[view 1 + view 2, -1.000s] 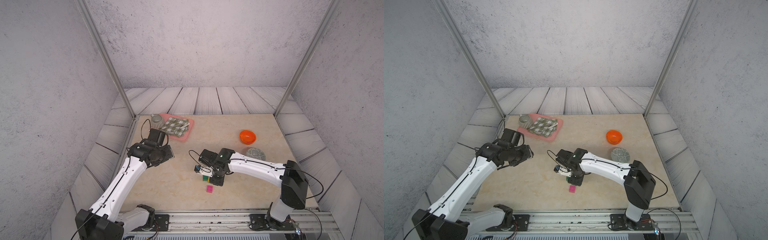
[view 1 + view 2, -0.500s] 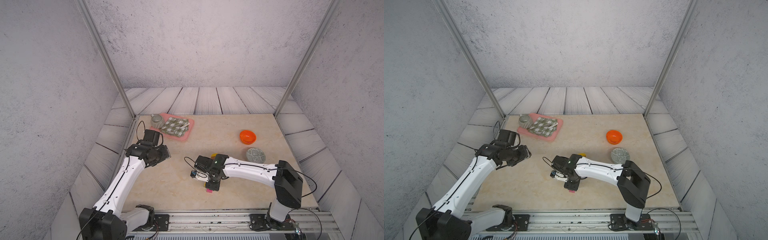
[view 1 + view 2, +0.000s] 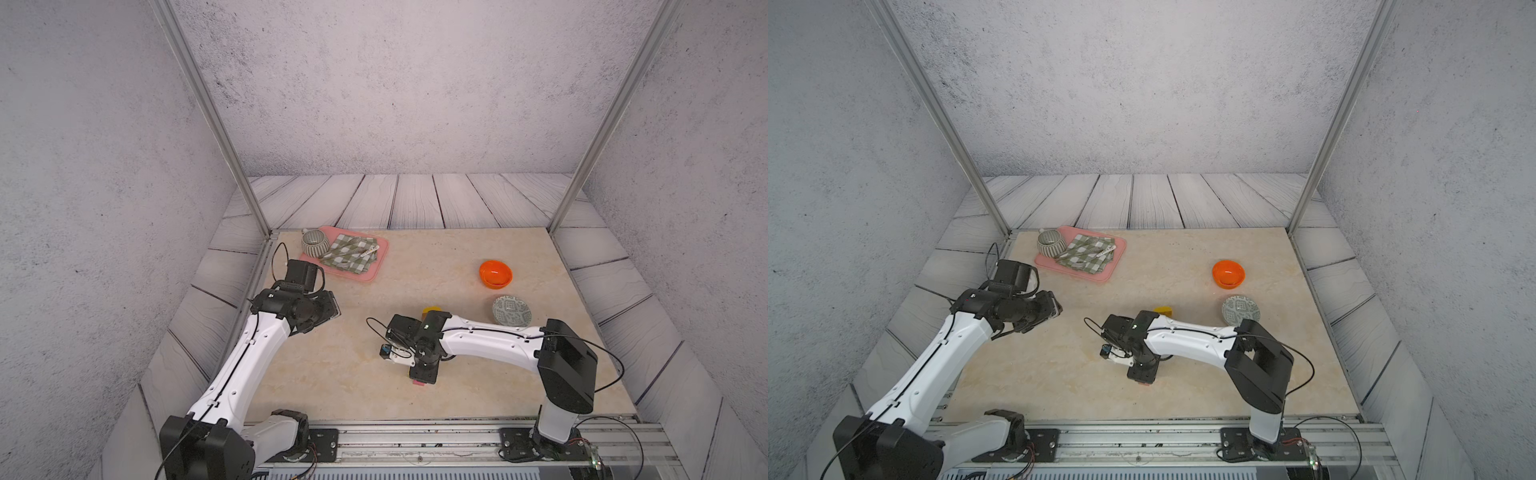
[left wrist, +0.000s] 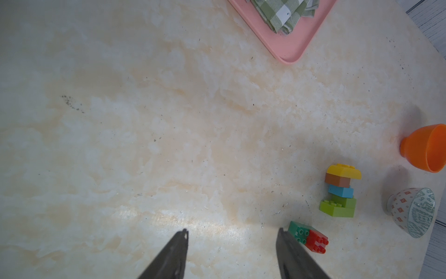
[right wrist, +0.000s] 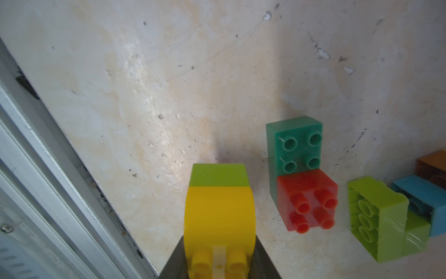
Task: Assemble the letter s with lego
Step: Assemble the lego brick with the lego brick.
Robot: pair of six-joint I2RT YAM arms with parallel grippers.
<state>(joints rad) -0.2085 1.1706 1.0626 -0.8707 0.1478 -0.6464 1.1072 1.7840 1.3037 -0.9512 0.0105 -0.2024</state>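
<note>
Gripped tight in the right pincer (image 5: 218, 256): a yellow brick (image 5: 218, 212) with a rounded side. Stuck on the far end of it, a lime brick (image 5: 218, 175). Both low over the bench (image 3: 332, 374), close to the front edge and near the middle. Touching the bench or just above it: cannot tell. Peeking out from under the right pincer in a top view, a bit of a pink brick (image 3: 417, 383).

Just beside the held pair, down on the bench: a dark green brick (image 5: 298, 142) and a red brick (image 5: 306, 200), side by side and touching, with studs showing on both.

A little further along, near those two but apart from them: a brick stack (image 4: 340, 190), joined in a line of yellow, brown, blue and lime. Hollow underside of the lime end open to the right wrist view. Mostly hidden behind the right arm in both top views, with only the yellow end showing.

Left pincer (image 4: 233, 241) released, jaws wide apart with nothing between them. Up above the left side of the bench, well apart from every brick.

Past the brick stack, toward the right side: a small patterned bowl (image 3: 512, 311) and, further back, an orange bowl (image 3: 495, 273), both apart from the bricks. In the far left corner: a pink tray (image 4: 289, 48) carrying a striped cup (image 3: 314, 243) and a folded green checked cloth (image 4: 282, 14).
</note>
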